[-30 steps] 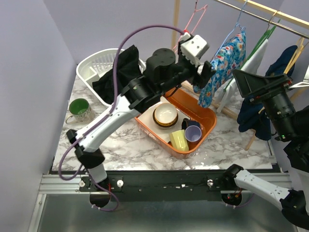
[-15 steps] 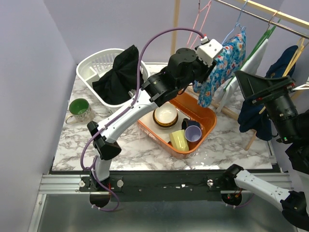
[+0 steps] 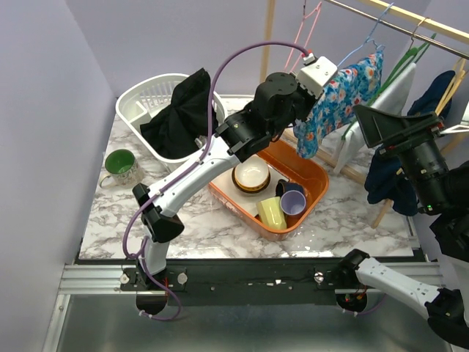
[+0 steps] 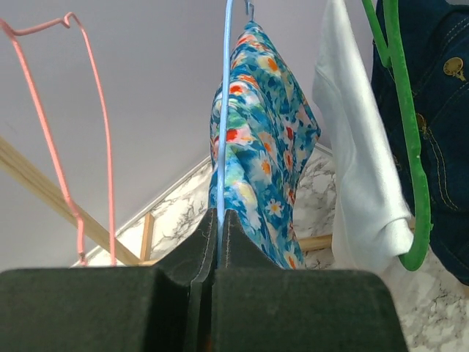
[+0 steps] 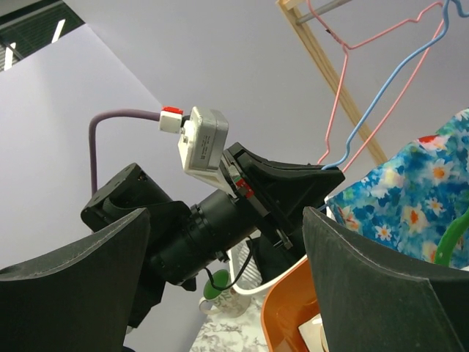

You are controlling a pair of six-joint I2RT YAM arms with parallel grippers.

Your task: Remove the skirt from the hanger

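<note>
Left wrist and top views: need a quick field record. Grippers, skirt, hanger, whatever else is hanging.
left gripper: shut on the blue hanger wire, beside the skirt's edge
right gripper: open, holding nothing
skirt: blue floral, on the blue hanger, not yet removed
pink hanger: bare
white garment: on the green hanger, next to the skirt
white basket: holds black cloth
</note>
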